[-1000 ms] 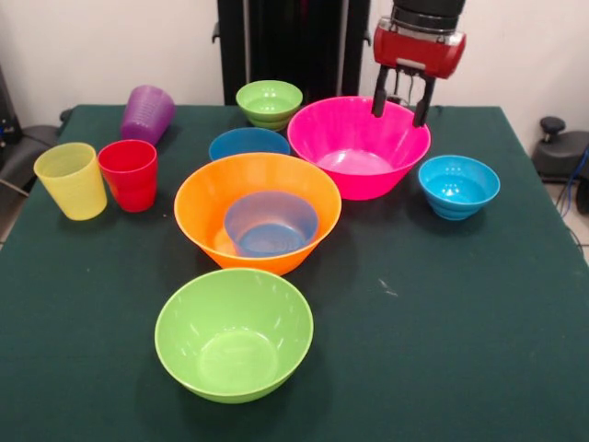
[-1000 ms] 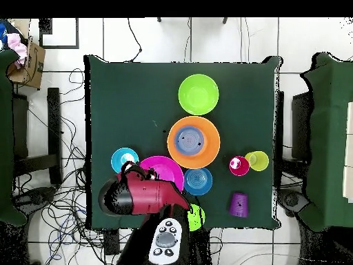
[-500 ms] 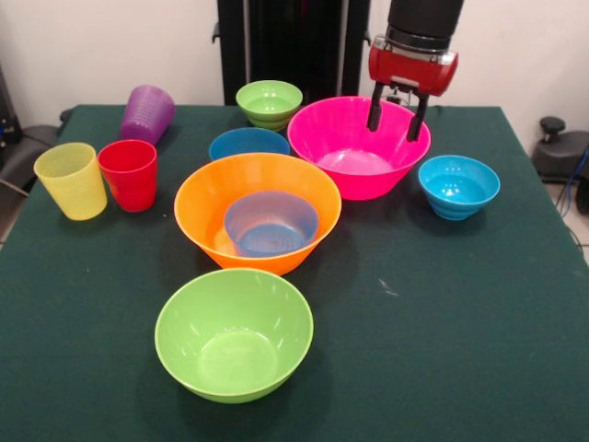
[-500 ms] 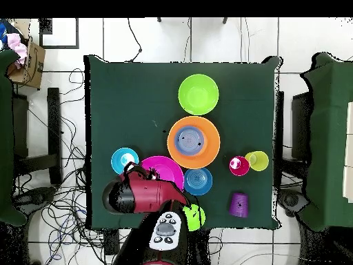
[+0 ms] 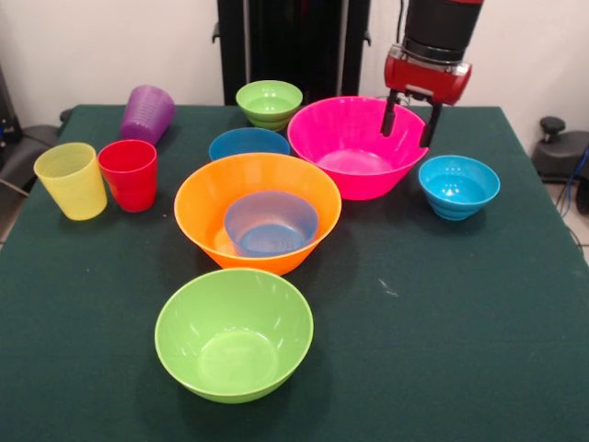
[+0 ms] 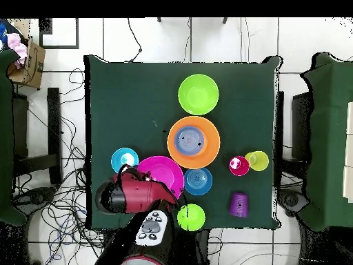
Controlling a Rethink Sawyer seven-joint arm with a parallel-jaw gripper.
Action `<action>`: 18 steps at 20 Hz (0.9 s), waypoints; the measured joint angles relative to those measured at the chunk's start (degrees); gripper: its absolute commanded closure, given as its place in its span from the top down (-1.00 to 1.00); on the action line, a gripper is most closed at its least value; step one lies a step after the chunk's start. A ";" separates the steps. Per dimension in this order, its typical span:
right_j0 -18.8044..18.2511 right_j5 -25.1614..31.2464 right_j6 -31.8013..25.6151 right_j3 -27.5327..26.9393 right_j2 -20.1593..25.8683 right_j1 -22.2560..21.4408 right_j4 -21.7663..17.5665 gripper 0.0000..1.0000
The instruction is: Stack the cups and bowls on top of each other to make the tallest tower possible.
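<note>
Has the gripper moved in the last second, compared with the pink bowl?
Yes. In the front view the gripper has shifted toward the picture's right along the pink bowl's far rim, nearer the light blue bowl. Its fingers are open and empty.

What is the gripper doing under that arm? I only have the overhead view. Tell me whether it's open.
Observer: Open. The gripper holds nothing.
Operator: Give me its place against the pink bowl.
Observer: It hangs at the pink bowl rim, on the side toward the light blue bowl. I cannot tell whether it touches.
Operator: Now report the purple cup.
Observer: The purple cup is tipped, not upright. The red cup and the yellow cup stand upright.
</note>
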 measured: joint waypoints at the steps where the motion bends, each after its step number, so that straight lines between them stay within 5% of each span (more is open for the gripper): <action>1: 0.86 0.01 0.00 -0.08 -0.19 0.28 0.65 1.00; 13: 2.17 0.01 0.00 -0.27 -0.51 1.54 2.60 1.00; 18: 0.04 -0.26 0.00 -0.28 0.25 1.84 2.05 1.00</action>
